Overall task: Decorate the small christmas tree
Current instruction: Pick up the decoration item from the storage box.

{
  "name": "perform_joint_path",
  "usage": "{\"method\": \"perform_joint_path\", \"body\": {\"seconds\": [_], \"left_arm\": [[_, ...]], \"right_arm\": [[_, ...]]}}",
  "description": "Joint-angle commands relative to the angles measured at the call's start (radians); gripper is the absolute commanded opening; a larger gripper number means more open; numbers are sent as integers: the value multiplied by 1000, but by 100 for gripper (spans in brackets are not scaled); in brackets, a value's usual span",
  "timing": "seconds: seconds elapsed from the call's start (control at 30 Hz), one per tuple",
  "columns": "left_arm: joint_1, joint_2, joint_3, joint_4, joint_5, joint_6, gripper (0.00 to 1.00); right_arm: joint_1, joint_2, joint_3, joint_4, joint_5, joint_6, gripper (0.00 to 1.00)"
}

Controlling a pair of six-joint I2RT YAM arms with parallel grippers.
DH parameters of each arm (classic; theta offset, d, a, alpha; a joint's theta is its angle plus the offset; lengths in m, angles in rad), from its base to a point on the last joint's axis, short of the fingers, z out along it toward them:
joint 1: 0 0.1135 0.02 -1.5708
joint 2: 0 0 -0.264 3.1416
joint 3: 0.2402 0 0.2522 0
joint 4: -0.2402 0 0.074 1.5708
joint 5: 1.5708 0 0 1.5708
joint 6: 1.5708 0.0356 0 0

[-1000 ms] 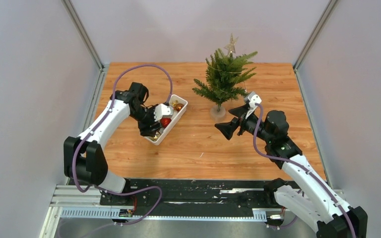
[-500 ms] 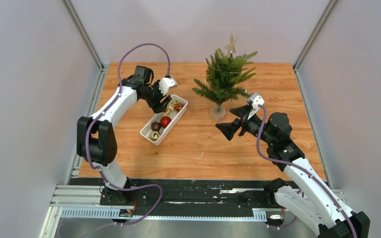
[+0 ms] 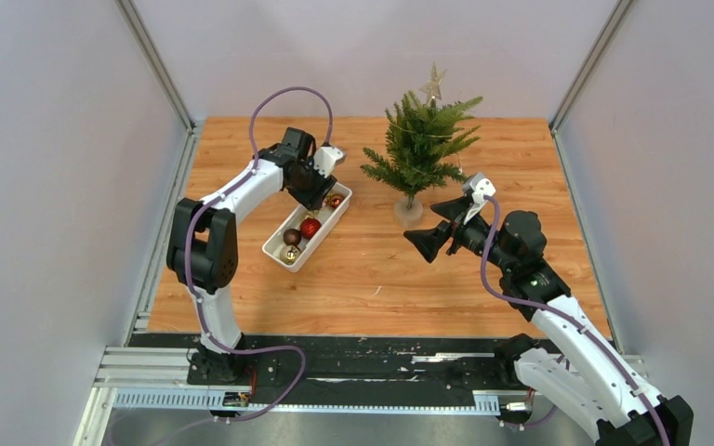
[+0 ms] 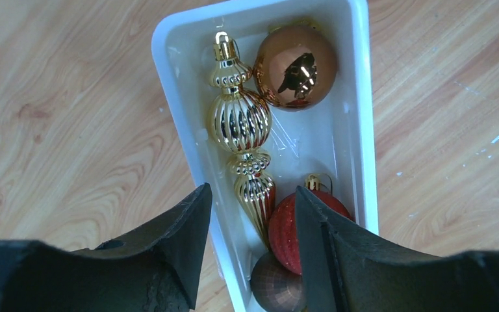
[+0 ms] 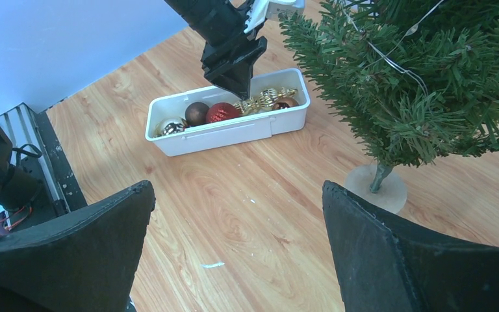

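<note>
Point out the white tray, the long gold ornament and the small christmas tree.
white tray [image 4: 366,130]: left wrist view, right wall.
long gold ornament [image 4: 239,120]: left wrist view, ribbed middle bulb.
small christmas tree [image 3: 420,147]: top external view, central green branches.

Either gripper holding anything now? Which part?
Nothing held. Left gripper open over the long gold ribbed ornament in white plastic tray; right gripper open, empty.

In one white tray [image 5: 221,138] at my eleven o'clock I count five pieces: one gold finial [image 4: 239,123], one copper ball [image 4: 295,65], one red ball [image 5: 221,112], one brown ball [image 5: 197,112] and one pale gold ball [image 5: 172,127]. At one o'clock there is one small christmas tree [image 3: 420,139] with one star [image 3: 433,82].
</note>
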Motion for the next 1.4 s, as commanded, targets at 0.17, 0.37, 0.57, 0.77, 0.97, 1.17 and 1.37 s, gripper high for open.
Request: {"method": "perform_joint_path", "body": {"seconds": [0.17,0.37,0.57,0.77,0.97,1.17,1.37], "left_arm": [[-12,-64,-6,-13,63,0,59],[10,-133,-16,-165,230,185,69],[40,-145,-46,-262,310,427,71],[54,-159,-101,-251,341,677,84],[86,-133,-82,-310,421,895,84],[86,-83,-68,-358,413,1007,83],[79,-62,-102,-201,334,933,84]], "right_arm": [[5,-18,32,-9,8,12,100],[5,-24,21,-10,2,18,100],[6,-29,18,-10,-3,16,100],[6,-38,17,-10,-10,26,100],[7,-72,1,-10,-2,30,100],[8,-82,-5,-11,1,32,100],[6,-76,-3,-10,1,33,100]]}}
